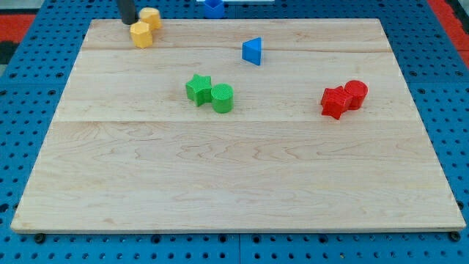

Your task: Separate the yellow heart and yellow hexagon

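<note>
Two yellow blocks sit touching each other at the board's top left corner. The upper one [151,16] looks like the heart. The lower one [141,34] looks like the hexagon. My tip [130,22] is right at their left side, against the gap between them, at the board's top edge. Only the lower part of the rod shows.
A blue triangle [252,50] lies at top centre. Another blue block [214,7] lies off the wooden board [234,176] at the view's top. A green star [198,88] touches a green cylinder [222,97] near the middle. A red star [335,102] touches a red cylinder [356,93] at the right.
</note>
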